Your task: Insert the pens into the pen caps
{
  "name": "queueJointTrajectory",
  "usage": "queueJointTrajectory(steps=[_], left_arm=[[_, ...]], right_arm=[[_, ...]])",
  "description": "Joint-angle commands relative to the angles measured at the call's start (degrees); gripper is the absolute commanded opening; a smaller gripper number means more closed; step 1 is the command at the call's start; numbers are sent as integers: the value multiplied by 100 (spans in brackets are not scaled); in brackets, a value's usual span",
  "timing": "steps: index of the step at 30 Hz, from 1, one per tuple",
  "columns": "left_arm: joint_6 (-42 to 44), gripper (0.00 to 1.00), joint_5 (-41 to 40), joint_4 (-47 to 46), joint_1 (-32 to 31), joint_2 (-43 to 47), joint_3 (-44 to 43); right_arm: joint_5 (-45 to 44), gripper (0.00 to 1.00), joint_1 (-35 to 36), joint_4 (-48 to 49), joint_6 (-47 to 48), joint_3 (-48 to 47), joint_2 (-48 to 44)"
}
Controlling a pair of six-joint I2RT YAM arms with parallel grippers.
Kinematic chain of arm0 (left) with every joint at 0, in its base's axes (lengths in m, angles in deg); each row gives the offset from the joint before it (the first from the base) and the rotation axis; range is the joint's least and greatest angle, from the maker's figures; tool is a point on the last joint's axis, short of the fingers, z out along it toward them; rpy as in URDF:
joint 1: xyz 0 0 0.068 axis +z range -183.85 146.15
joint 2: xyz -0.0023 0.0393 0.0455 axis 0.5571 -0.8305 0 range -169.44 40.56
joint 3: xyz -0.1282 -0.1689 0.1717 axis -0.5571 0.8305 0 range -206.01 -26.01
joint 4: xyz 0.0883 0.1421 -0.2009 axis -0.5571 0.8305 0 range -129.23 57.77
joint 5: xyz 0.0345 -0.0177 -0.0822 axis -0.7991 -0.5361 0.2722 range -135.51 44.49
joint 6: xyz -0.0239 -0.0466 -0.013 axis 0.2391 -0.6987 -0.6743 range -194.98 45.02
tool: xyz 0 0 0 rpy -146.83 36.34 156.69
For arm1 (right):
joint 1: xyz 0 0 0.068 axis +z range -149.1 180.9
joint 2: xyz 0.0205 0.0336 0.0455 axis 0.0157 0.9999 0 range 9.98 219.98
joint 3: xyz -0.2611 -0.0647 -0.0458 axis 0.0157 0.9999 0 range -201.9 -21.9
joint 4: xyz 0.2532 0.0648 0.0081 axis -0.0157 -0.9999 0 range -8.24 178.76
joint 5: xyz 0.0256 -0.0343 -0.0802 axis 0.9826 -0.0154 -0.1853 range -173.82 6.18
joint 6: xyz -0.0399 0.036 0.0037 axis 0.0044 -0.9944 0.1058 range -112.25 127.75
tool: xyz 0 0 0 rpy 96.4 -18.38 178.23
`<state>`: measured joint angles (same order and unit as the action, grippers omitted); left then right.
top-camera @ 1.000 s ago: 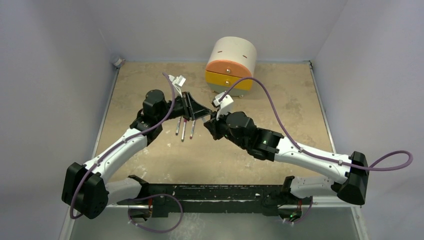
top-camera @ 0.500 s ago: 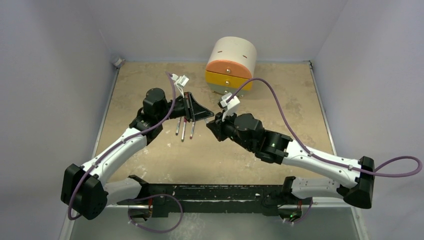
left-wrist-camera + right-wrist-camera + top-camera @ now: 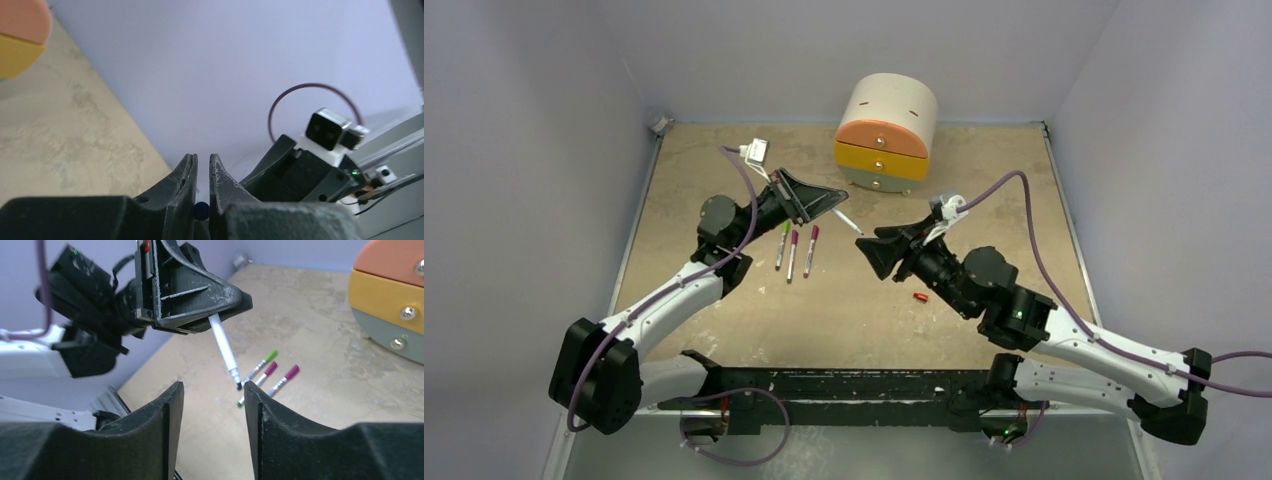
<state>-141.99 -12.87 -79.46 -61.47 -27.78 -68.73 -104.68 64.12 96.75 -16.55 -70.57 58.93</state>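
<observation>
My left gripper point(image 3: 839, 197) hangs above the table, shut on a white pen point(image 3: 848, 221) whose bare dark tip points down and to the right. In the left wrist view the pen's dark blue end point(image 3: 201, 210) sits pinched deep between the shut jaws. My right gripper point(image 3: 869, 248) stands open just right of that tip, with nothing between its fingers. In the right wrist view the pen point(image 3: 223, 347) slants down just beyond my open fingers point(image 3: 212, 387). A red cap point(image 3: 920, 296) lies loose on the table beside the right arm. Three pens point(image 3: 793, 252) lie side by side, one with a green cap point(image 3: 270, 355) and two with magenta caps point(image 3: 291, 371).
A round drawer unit point(image 3: 886, 130) with orange, yellow and grey fronts stands at the back of the table. Lilac walls close in the table on the left, right and back. The arms' base rail point(image 3: 854, 390) runs along the near edge.
My right gripper has opened and pulled back to the right, away from the left one. The left gripper has lifted and turned with the pen. The red cap now shows on the table.
</observation>
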Motion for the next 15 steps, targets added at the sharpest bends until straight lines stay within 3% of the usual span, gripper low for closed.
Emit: queueJointTrajectory(steps=[1,5,15], left_arm=[[-1413,0,-626,-2815,28,18,217],[-2000,0,-510,-3723,28,-186,83],[-1808,0,-280,-3400,-7,87,126]], right_arm=[[89,53,-32,1052,-137,88,-181],[164,57,-31,1382,-17,66,-201],[775,55,-36,1755,299,-260,-2]])
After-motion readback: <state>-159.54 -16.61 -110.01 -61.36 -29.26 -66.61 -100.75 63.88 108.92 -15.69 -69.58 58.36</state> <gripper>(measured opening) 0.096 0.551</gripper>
